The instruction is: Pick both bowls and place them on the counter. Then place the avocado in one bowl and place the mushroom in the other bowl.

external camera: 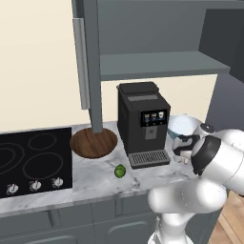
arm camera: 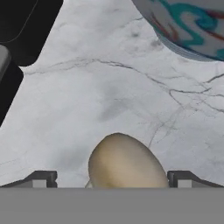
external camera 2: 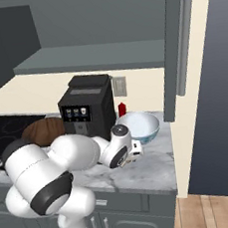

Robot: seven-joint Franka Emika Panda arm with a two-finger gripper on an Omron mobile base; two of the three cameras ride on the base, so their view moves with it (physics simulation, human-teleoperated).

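Observation:
On the marble counter (arm camera: 109, 87) lies the beige mushroom (arm camera: 127, 164), right between the two finger tips of my open gripper (arm camera: 113, 180), which stand well apart on either side of the cap. The white bowl with blue pattern (arm camera: 188, 24) stands just beyond it, also seen as the white bowl (external camera 2: 137, 126) behind my gripper (external camera 2: 136, 148). Further left on the counter sits the brown wooden bowl (external camera: 93, 141), empty. The green avocado (external camera: 120, 170) lies on the counter (external camera: 95, 183) in front of the coffee machine.
A black coffee machine (external camera: 143, 124) stands between the two bowls. The black cooktop (external camera: 33, 162) lies at the far left. An open cabinet door (external camera: 88, 62) hangs above the wooden bowl. A small red bottle (external camera 2: 121, 109) stands by the wall.

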